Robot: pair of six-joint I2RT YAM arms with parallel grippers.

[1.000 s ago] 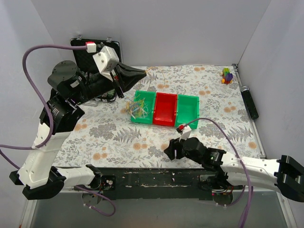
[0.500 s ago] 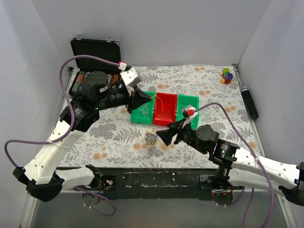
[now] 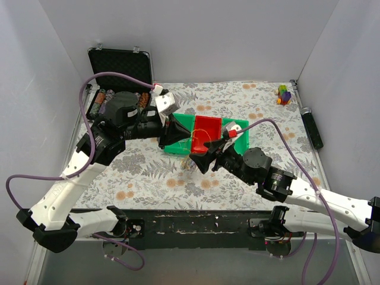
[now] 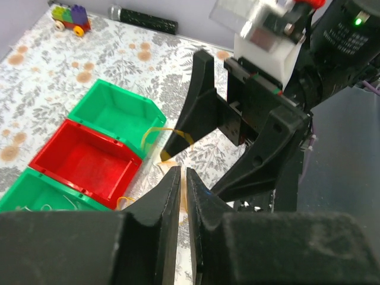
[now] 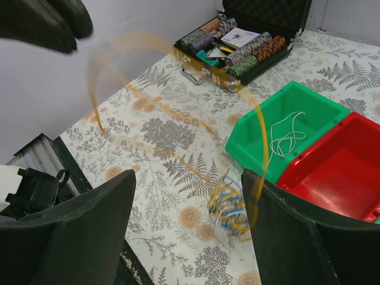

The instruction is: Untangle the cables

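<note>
A tangled ball of blue and yellow cables hangs blurred just above the floral mat, near the green bin. A long yellow cable loops from the ball up to my left gripper. My left gripper is shut on this yellow cable; in the top view it is over the left green bin. My right gripper is wide open and empty, pointing nearly level, with the ball beyond and below its fingertips. In the top view it sits just in front of the bins.
A row of green, red and green bins stands mid-table; the left one holds a white cable. An open black case of poker chips is at the back left. A toy and a black cylinder lie at the right.
My left arm has swung down from the back left to over the bins. My right arm has moved forward towards it. The cable ball has shifted from over the left green bin to in front of the bins, between the grippers.
</note>
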